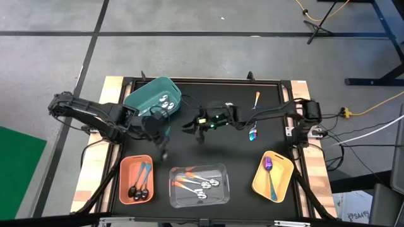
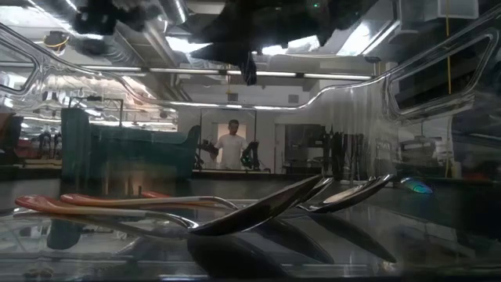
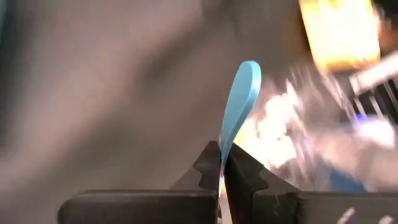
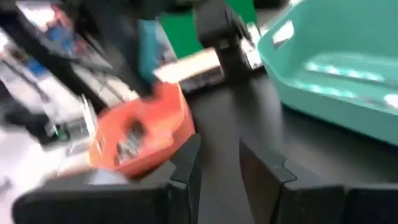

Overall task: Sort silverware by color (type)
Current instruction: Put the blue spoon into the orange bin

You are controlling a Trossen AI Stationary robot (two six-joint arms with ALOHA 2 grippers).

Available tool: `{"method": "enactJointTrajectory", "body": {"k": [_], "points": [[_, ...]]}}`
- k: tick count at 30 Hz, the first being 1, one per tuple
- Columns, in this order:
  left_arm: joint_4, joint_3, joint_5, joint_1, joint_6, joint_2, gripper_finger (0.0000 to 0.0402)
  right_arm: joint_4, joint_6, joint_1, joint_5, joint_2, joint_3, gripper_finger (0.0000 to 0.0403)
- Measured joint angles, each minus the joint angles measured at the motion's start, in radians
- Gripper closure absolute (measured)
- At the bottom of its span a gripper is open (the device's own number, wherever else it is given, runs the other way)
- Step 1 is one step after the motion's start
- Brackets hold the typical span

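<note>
1 teal-handled spoon (image 3: pixel 241 99) sits pinched in the left gripper (image 3: pixel 221 163), held only by its edge; it could slip mid-carry. Right gripper (image 4: pixel 217 163) stands open, empty.

The high camera looks straight down on the whole table (image 1: pixel 202 88). The low camera sits at table level, very near the clear bin (image 1: pixel 199 185), which both views share.

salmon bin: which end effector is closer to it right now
Left. The left end effector is high over the mat, between the salmon and teal bins, shut on a teal-handled spoon. The right end effector is open, farther off toward the table's middle, nearer the teal bin.
</note>
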Motion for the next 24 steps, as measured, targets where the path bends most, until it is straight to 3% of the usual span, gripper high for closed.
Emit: {"method": "enactJointTrajectory", "body": {"k": [4,13,18,24], "points": [[-0.051,0.0,0.142,-0.077,-0.061,0.003,0.04,-0.218,-0.114,-0.018,0.0,-0.054,0.001,0.0308],[-0.085,0.001,0.103,-0.326,-0.336,0.064,0.04,-0.596,-0.207,-0.036,0.225,-0.085,-0.001,0.0308],[-0.104,0.001,0.063,-0.451,-0.452,0.143,0.04,-0.65,-0.208,-0.035,0.367,-0.085,-0.002,0.0309],[-0.139,0.001,0.073,-0.525,-0.569,0.247,0.0399,-0.638,-0.207,-0.035,0.377,-0.085,-0.001,0.0309]]}}
